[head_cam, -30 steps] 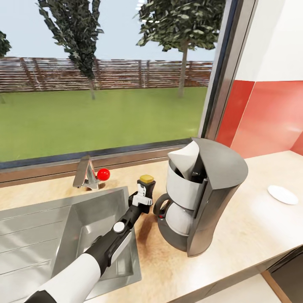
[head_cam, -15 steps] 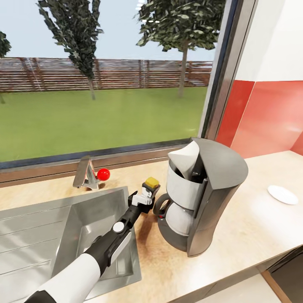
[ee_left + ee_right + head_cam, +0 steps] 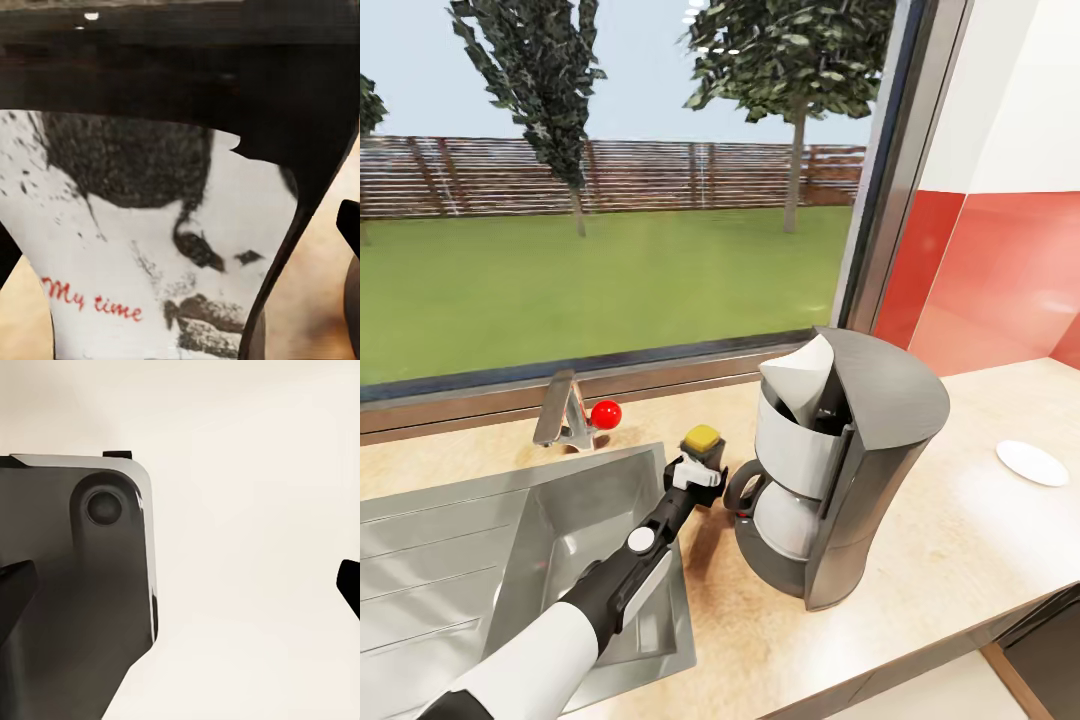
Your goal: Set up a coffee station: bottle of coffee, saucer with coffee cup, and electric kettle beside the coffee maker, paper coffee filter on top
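Note:
The bottle of coffee (image 3: 702, 442), dark with a yellow cap, stands on the countertop (image 3: 920, 560) just left of the coffee maker (image 3: 840, 460). My left gripper (image 3: 698, 472) is around its lower body. In the left wrist view the bottle's white "My time" label (image 3: 150, 255) sits very close between the fingertips (image 3: 349, 222), which stand wide apart, and beige counter shows beside one of them. The left gripper (image 3: 180, 240) looks open. A white saucer (image 3: 1031, 463) lies at the counter's far right. My right gripper (image 3: 187, 592) is open and holds nothing.
A steel sink (image 3: 480, 560) lies left of the bottle, with a faucet (image 3: 565, 410) and red knob (image 3: 606, 414) behind it by the window. A red wall panel (image 3: 1000, 290) backs the counter at the right. The right wrist view shows a dark grey panel (image 3: 75, 607) over a pale surface.
The bottle leaned toward the coffee maker half a second ago and now tips back toward my left gripper, a little lower. My left arm has barely moved.

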You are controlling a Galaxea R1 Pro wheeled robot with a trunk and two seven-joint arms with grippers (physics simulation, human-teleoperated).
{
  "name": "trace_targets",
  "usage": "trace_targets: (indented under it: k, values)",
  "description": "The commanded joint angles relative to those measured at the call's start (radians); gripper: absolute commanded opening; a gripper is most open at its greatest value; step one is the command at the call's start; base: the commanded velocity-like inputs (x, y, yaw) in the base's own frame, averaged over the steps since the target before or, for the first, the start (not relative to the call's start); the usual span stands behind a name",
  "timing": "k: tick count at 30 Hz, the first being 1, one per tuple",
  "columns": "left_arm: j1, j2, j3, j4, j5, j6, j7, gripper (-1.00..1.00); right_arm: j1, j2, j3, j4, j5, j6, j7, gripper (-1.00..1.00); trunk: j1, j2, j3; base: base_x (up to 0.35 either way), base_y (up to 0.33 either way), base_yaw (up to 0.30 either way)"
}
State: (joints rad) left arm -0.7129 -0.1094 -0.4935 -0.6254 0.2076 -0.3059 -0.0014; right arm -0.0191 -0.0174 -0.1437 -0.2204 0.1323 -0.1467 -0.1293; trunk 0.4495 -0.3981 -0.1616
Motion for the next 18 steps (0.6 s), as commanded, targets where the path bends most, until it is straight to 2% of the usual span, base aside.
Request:
trace_targets:
  k: [1,18]
  values:
    - [-0.002,0.001,-0.004,0.001,0.011,-0.004,0.0,1.0,-0.001,0.001,-0.008,0.001,0.01,-0.004,-0.001,1.0,0.001,-0.002,-0.002,0.0,0.0,0.0]
    - [-0.001,0.001,-0.004,0.001,0.011,-0.004,0.0,1.0,-0.001,0.001,-0.007,0.001,0.01,-0.004,0.0,1.0,0.001,-0.002,-0.002,-0.003,0.0,0.0]
